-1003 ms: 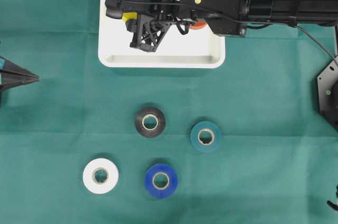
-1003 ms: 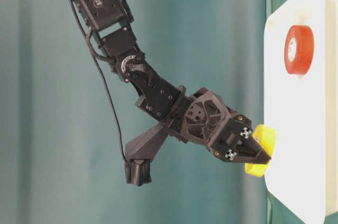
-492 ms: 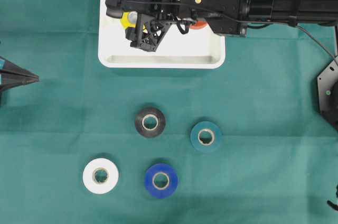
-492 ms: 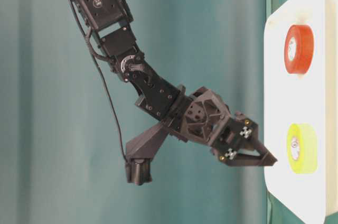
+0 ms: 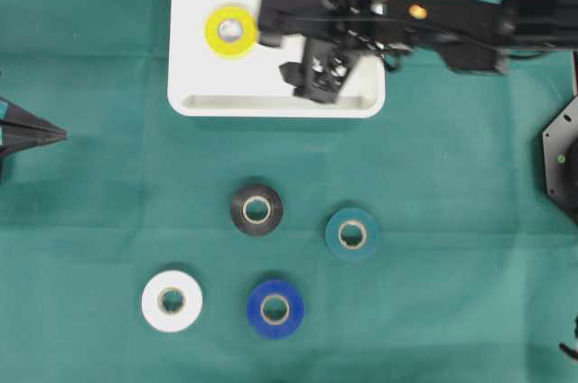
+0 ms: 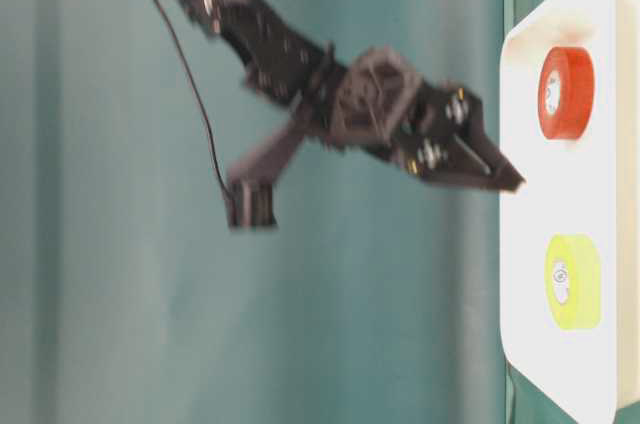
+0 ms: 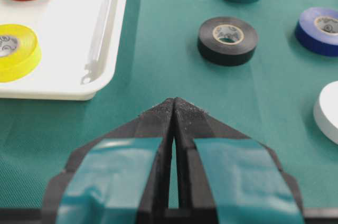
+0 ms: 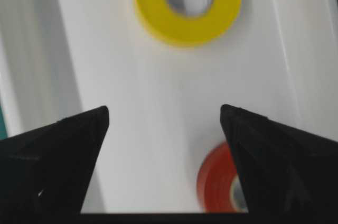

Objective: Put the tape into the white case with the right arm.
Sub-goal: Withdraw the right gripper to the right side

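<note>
Where it lies flat, yellow tape (image 5: 231, 31).

Bright, even light; right arm (image 5: 433, 22) motion-blurred.

— What is seen between the pincer (image 8: 163, 166) tips?
— Bare white case (image 8: 153, 108); a yellow tape roll (image 8: 187, 5) is laid at twelve o'clock, a red roll (image 8: 216, 182) at five, partly hidden. Nothing is held.

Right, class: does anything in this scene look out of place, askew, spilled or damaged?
Nothing stands out. The yellow roll and red roll lie flat in the white case; four more rolls sit flat on the green cloth.
</note>
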You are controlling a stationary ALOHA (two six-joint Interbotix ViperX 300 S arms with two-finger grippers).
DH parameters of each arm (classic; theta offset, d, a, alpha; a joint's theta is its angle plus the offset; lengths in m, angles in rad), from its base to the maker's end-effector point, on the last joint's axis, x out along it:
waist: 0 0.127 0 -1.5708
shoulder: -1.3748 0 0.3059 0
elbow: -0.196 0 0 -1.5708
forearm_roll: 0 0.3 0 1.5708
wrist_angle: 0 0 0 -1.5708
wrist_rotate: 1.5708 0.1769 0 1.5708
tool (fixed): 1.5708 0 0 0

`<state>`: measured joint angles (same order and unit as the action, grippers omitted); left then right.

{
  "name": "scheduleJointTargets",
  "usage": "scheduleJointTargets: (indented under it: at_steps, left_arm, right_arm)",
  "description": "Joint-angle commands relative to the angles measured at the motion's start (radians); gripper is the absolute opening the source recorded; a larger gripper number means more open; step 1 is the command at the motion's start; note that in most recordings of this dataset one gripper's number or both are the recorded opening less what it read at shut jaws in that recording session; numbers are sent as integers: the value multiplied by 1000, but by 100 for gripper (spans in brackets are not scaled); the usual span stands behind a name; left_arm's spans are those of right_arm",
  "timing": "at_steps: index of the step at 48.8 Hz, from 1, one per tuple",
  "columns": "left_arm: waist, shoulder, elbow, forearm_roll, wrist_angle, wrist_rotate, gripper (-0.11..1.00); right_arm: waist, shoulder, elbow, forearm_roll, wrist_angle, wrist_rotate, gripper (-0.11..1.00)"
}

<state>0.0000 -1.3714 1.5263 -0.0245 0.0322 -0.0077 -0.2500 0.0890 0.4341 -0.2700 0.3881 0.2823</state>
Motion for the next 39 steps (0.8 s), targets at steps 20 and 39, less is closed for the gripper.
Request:
scheduleJointTargets:
  at_steps: [20,39]
  left_arm:
    - [2,8,-12,0,-3,-2,0]
    - [2,8,-12,0,-5,-2,0]
  right_arm:
    - [-12,-339,411,-3,-262,2,55]
    - [-12,-612,676,2,-308,8,55]
